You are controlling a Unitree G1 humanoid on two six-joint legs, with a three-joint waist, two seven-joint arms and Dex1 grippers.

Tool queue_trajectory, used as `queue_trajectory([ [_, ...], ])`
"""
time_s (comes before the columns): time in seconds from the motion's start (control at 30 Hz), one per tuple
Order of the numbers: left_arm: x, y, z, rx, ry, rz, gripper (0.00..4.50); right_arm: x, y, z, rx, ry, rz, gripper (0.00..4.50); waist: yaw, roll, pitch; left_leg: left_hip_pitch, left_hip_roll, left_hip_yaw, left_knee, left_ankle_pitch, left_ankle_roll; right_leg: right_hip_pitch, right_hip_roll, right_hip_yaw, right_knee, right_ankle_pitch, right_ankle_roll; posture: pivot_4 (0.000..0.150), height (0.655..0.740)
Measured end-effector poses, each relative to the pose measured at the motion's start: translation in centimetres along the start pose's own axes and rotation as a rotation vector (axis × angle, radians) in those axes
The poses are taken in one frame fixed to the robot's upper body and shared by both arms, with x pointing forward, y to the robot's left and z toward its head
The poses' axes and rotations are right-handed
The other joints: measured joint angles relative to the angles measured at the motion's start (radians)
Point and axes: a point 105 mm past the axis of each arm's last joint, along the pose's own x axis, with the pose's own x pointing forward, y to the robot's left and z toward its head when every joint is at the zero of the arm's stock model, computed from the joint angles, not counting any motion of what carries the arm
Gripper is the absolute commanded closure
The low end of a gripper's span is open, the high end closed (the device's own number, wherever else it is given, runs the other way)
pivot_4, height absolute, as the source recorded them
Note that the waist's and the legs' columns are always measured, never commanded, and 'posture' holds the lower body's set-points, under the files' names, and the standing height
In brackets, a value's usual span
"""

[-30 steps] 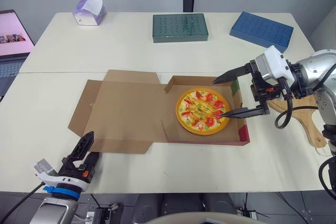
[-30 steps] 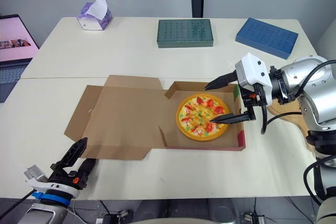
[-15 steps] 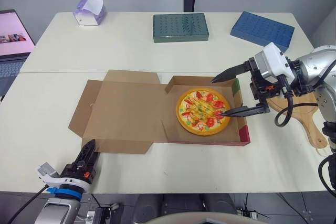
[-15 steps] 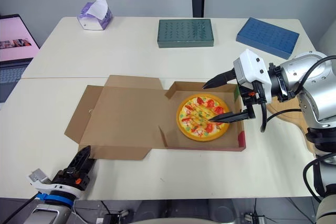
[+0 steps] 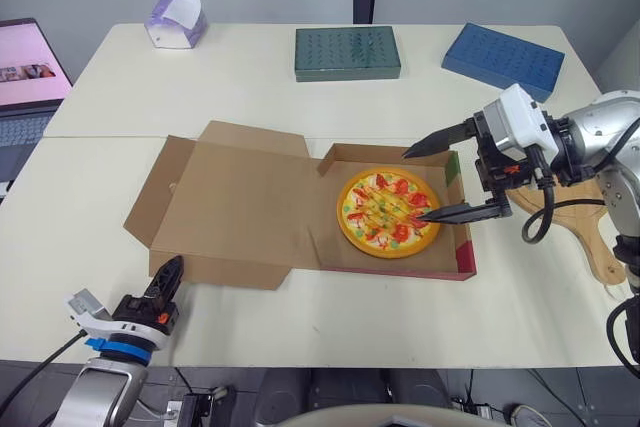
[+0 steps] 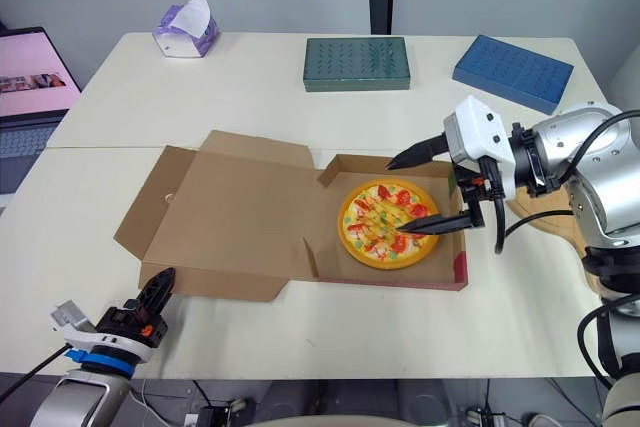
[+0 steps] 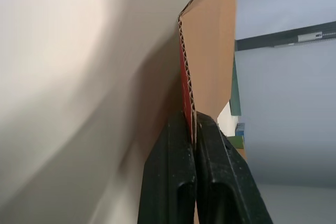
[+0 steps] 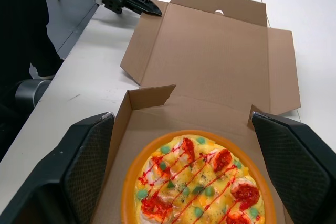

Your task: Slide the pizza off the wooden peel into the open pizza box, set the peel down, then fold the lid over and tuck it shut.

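Evidently ready for folding: left jaws pinch the near edge of the lid (image 5: 235, 202) to lift it, while the pizza (image 5: 387, 212) sits in the box base (image 5: 465, 257) below the spread right jaws.

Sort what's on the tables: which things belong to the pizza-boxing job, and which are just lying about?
Job: pizza, pizza box, wooden peel.
Lying about: tissue box, green box, blue box, laptop.
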Motion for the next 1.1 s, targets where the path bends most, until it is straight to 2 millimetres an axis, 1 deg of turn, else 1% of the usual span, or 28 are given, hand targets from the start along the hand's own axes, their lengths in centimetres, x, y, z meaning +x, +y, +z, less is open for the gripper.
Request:
queue_trajectory([
  [0.1, 0.0, -0.6, 0.2, 0.025, 0.011, -0.011, 4.46, 0.0, -0.1, 0.0, -0.003, 0.0, -0.01, 0.0, 0.0, -0.001, 0.001, 0.0, 0.0, 0.0, 0.0, 0.0, 0.0, 0.0, 0.0, 0.0, 0.0, 0.0, 0.0, 0.15, 0.74],
  [0.3, 0.0, -3.5, 0.9, 0.104, 0.029, -0.082, 4.46, 0.1, -0.5, -0.2, 0.005, -0.009, -0.058, 0.0, -0.001, -0.002, 0.001, 0.0, 0.0, 0.0, 0.0, 0.0, 0.0, 0.0, 0.0, 0.0, 0.0, 0.0, 0.0, 0.15, 0.74],
  [0.37, -0.1, -3.9, 1.0, 0.115, 0.03, -0.089, 4.46, 0.3, -0.8, -0.3, 0.006, -0.013, -0.077, 0.0, -0.001, -0.002, 0.001, 0.0, 0.0, 0.0, 0.0, 0.0, 0.0, 0.0, 0.0, 0.0, 0.0, 0.0, 0.0, 0.15, 0.74],
  [0.47, -0.2, -4.2, 1.1, 0.135, 0.04, -0.089, 4.46, 0.0, -1.7, -1.0, 0.022, 0.016, -0.152, 0.0, -0.001, -0.002, 0.001, 0.0, 0.0, 0.0, 0.0, 0.0, 0.0, 0.0, 0.0, 0.0, 0.0, 0.0, 0.0, 0.15, 0.74],
  [0.53, -0.3, -4.2, 1.3, 0.148, 0.041, -0.079, 4.5, 0.1, -3.2, -1.9, 0.025, 0.036, -0.234, 0.42, -0.004, -0.002, 0.001, 0.0, 0.0, 0.0, 0.0, 0.0, 0.0, -0.001, 0.0, 0.0, 0.0, 0.0, 0.0, 0.15, 0.74],
  [0.57, -0.3, -4.3, 1.4, 0.156, 0.043, -0.079, 4.5, 0.0, -4.3, -2.6, 0.026, 0.059, -0.284, 0.67, -0.005, -0.003, 0.001, 0.0, 0.0, 0.0, 0.0, 0.0, 0.0, -0.001, 0.0, 0.0, 0.0, 0.0, -0.001, 0.15, 0.74],
  [0.7, -0.2, -4.7, 1.6, 0.164, 0.048, -0.087, 4.5, -0.6, -7.8, -5.0, -0.016, 0.183, -0.408, 2.11, -0.007, -0.003, 0.001, 0.0, 0.0, 0.001, -0.001, 0.0, 0.0, -0.002, 0.0, 0.001, 0.0, 0.0, -0.001, 0.15, 0.74],
  [0.73, -0.2, -4.8, 1.7, 0.169, 0.05, -0.087, 4.5, -0.8, -8.4, -5.4, -0.031, 0.213, -0.422, 2.41, -0.006, -0.003, 0.001, 0.0, 0.0, 0.001, -0.001, 0.0, -0.001, -0.002, 0.0, 0.001, 0.0, 0.0, -0.001, 0.15, 0.74],
  [0.8, -0.1, -4.9, 1.7, 0.174, 0.051, -0.087, 4.5, -0.9, -9.5, -6.2, -0.056, 0.258, -0.442, 3.2, -0.006, -0.003, 0.001, 0.0, 0.0, 0.001, -0.001, 0.002, -0.003, -0.002, 0.0, 0.001, 0.0, 0.0, -0.001, 0.15, 0.74],
  [0.83, -0.1, -5.0, 1.8, 0.175, 0.052, -0.091, 4.5, -0.9, -9.9, -6.7, -0.064, 0.285, -0.444, 3.63, -0.006, -0.003, 0.001, 0.0, 0.0, 0.001, -0.001, 0.002, -0.003, -0.002, 0.0, 0.001, 0.0, 0.0, -0.001, 0.15, 0.74],
  [0.9, -0.1, -5.0, 1.9, 0.177, 0.05, -0.09, 4.5, -0.8, -10.5, -7.6, -0.073, 0.319, -0.451, 4.3, -0.007, -0.003, 0.001, 0.0, 0.0, 0.002, -0.002, 0.002, -0.004, -0.002, 0.0, 0.001, 0.0, 0.0, -0.001, 0.15, 0.74],
  [0.93, -0.1, -5.1, 1.9, 0.179, 0.051, -0.091, 4.5, -0.8, -10.8, -8.1, -0.074, 0.338, -0.457, 4.47, -0.007, -0.003, 0.001, 0.0, 0.0, 0.001, -0.002, 0.002, -0.004, -0.002, 0.0, 0.001, 0.0, 0.0, -0.001, 0.15, 0.74],
  [1.1, -0.5, -5.3, 2.4, 0.218, 0.062, -0.082, 4.5, -0.4, -11.4, -10.4, -0.075, 0.419, -0.449, 4.47, -0.008, -0.003, 0.001, 0.0, 0.001, 0.002, -0.002, 0.002, -0.004, -0.003, 0.0, 0.001, 0.0, 0.0, -0.001, 0.15, 0.74],
])
